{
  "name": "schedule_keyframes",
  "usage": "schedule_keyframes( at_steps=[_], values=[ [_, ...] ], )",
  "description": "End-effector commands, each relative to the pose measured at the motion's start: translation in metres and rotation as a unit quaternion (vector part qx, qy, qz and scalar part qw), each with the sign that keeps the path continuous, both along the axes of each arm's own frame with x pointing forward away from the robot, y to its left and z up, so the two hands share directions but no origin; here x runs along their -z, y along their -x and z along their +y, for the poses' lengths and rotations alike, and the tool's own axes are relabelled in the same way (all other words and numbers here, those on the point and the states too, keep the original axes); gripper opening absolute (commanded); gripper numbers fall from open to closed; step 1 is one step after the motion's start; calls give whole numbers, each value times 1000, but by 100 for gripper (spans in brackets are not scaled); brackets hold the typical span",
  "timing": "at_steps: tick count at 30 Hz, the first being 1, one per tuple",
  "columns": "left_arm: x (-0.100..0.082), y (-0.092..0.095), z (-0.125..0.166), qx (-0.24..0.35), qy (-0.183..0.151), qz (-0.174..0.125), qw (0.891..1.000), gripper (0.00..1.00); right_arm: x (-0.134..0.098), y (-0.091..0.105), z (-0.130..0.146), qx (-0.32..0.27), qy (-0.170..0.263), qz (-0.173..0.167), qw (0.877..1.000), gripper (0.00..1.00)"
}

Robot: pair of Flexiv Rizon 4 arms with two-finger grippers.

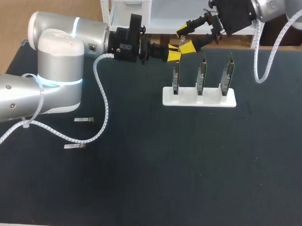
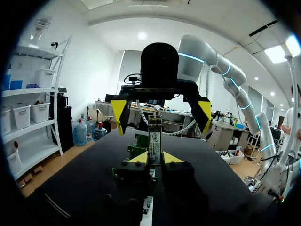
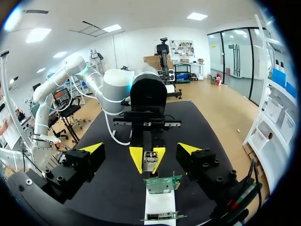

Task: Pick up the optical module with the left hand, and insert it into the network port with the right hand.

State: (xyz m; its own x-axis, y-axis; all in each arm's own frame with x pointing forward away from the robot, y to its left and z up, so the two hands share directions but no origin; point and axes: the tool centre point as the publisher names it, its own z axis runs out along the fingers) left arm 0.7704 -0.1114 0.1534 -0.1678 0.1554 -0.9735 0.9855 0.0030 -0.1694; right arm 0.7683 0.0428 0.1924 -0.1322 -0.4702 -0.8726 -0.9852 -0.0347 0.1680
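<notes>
While my left gripper [image 2: 150, 159] hangs above the white stand [image 1: 213, 100], at its left end, its 2 yellow tips are closed narrow on the optical module [image 2: 154, 139], which sticks out past them toward my other arm. The module carries a white label with a small mark and lines of print that I cannot make out. My right gripper [image 3: 140, 148] is over the far side of the stand, facing the left one, with its fingers spread wide on either side of the module's free end and touching nothing. The stand holds 3 green circuit boards [image 1: 201, 75] upright in a row. In the right wrist view the top edge of the nearest board [image 3: 162, 182] rises just under the module, between my right fingers and the stand's base. Well to the left of the stand, on the dark table [image 1: 188, 169], lie 2 more small modules, one [image 1: 84, 120] nearer the stand than the other [image 1: 74, 146]
</notes>
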Motion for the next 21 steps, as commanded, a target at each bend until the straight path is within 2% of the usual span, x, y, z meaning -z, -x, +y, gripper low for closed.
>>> schedule_keyframes(
  at_steps=[1,2,3,21],
  values=[
    [0,-2,-1,1,0,0,1000,0,-1,1,0,3,2,-1,1000,100],
    [0,-2,-1,1,0,0,1000,0,-1,1,0,4,2,-2,1000,33],
    [0,-2,-1,1,0,0,1000,0,-1,1,0,4,3,-4,1000,0],
    [0,-2,-1,1,0,0,1000,0,0,1,-2,5,3,-3,1000,0]
  ],
)
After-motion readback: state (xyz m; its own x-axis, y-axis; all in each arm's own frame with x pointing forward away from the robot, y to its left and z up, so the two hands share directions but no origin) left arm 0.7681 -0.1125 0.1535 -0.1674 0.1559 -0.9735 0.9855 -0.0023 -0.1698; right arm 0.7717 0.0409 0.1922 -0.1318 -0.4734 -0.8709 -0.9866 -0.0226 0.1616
